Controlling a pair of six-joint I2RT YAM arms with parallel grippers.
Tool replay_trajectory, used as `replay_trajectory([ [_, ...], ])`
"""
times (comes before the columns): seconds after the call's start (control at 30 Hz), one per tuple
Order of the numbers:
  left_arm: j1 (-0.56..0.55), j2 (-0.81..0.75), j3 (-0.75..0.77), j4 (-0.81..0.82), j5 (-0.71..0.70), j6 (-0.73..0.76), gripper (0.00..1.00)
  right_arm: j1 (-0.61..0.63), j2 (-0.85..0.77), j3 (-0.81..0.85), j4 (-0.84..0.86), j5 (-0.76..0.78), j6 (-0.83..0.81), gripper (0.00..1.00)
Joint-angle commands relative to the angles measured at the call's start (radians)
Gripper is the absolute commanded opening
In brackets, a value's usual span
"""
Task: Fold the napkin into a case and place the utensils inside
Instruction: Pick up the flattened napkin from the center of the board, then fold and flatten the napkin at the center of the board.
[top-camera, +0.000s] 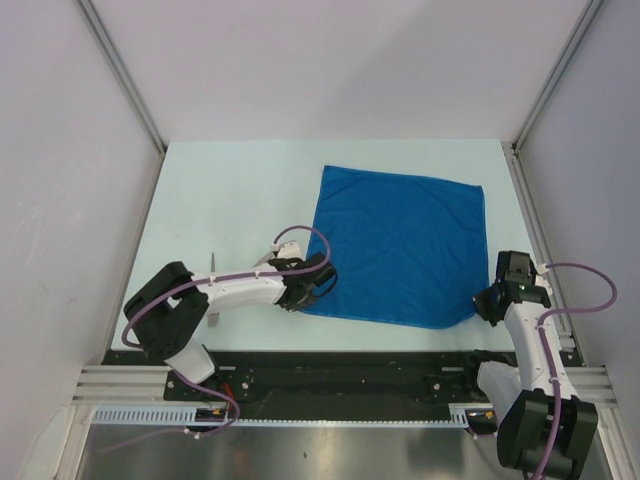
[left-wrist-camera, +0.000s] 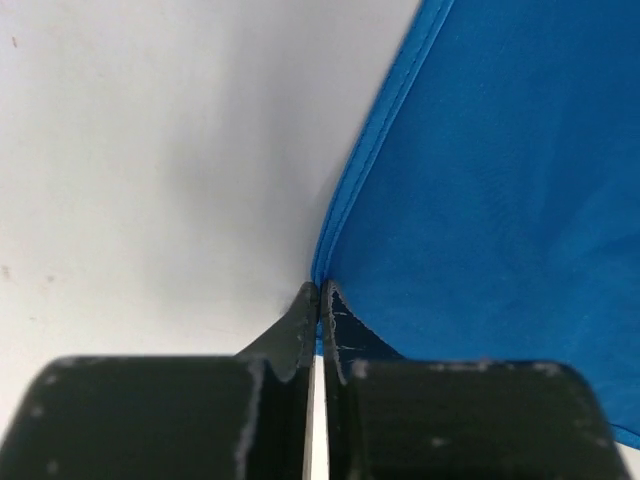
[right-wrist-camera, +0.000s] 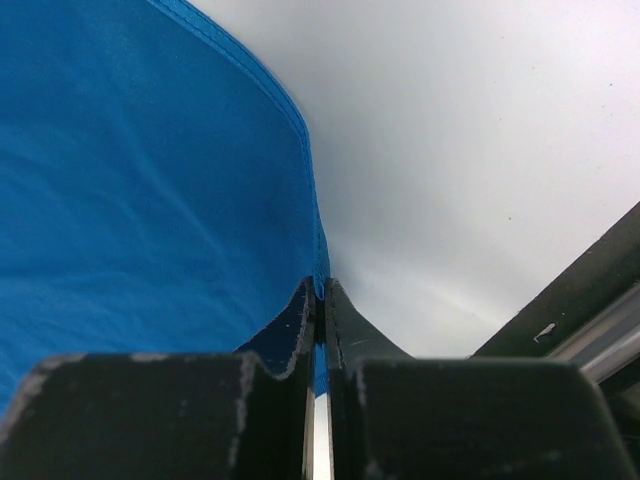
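The royal-blue napkin (top-camera: 400, 245) lies spread flat on the table, right of centre. My left gripper (top-camera: 318, 286) is shut on its near left corner; in the left wrist view the jaws (left-wrist-camera: 320, 290) pinch the hemmed edge of the napkin (left-wrist-camera: 480, 180). My right gripper (top-camera: 488, 304) is shut on the near right corner; in the right wrist view the jaws (right-wrist-camera: 320, 287) pinch the napkin's edge (right-wrist-camera: 150, 180). A slim silver utensil (top-camera: 213, 268) shows beside the left arm, mostly hidden by it. No narrow folded case is in view.
The pale table (top-camera: 240, 200) is boxed in by white walls at left, right and back. A metal rail (top-camera: 530, 220) runs along the right edge, close to my right gripper. The black mounting bar (top-camera: 340, 365) lies at the near edge.
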Motion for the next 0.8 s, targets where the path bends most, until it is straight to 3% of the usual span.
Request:
replay_trajectory([
  [0.0,-0.011,0.046,-0.118,0.019,0.155,-0.076,0.00,0.004,-0.028,0.026,-0.018,0.003,-0.009,0.00],
  [0.2,-0.008,-0.173,-0.164,0.048,0.055,-0.033,0.00,0.010,-0.071,0.069,-0.044,-0.046,-0.071,0.00],
  [0.43,0.000,-0.475,-0.091,0.177,-0.005,0.321,0.00,0.014,-0.137,0.213,-0.051,-0.207,-0.185,0.00],
  [0.6,0.001,-0.618,0.095,0.212,-0.004,0.569,0.00,0.016,-0.242,0.498,-0.094,-0.289,-0.298,0.00],
  [0.77,0.001,-0.766,0.302,0.262,0.071,0.711,0.00,0.016,-0.265,0.811,-0.147,-0.387,-0.381,0.00],
])
